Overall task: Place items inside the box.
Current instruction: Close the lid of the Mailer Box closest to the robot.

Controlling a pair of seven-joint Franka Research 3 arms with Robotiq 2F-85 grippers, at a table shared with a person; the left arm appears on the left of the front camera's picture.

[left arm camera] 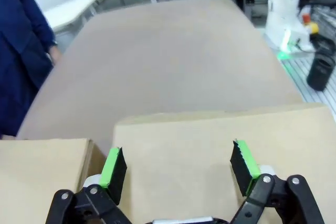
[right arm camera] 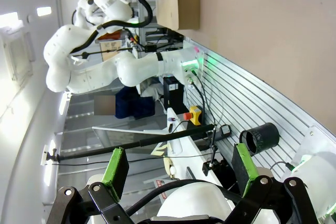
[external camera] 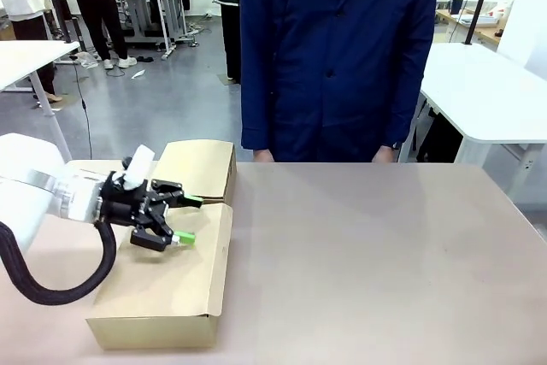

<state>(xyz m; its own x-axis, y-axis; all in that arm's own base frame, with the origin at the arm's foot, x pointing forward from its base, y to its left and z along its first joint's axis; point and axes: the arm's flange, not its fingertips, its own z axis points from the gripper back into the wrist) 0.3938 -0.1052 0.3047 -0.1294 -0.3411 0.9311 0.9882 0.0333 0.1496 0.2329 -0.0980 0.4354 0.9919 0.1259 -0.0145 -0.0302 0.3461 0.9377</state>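
Green-padded fingers (left arm camera: 242, 161) of the left gripper (external camera: 186, 220) stand spread apart with nothing between them, poised just above the cardboard box (external camera: 171, 288) at the robot's left end of the worktop (external camera: 385, 262). That box appears to have its flaps folded over, as does a smaller, separate box nearer the person, so its inside cannot be seen. None of the items is visible on the worktop, which suggests they may already be inside, though the pictures cannot confirm it. If so, the placing looks finished and only closing or pulling the arm away would remain. The right gripper (right arm camera: 176, 169) hangs off the table's edge, also released and empty. A person in a navy coat (external camera: 338, 57) stands at the far side, hands down behind the table edge.
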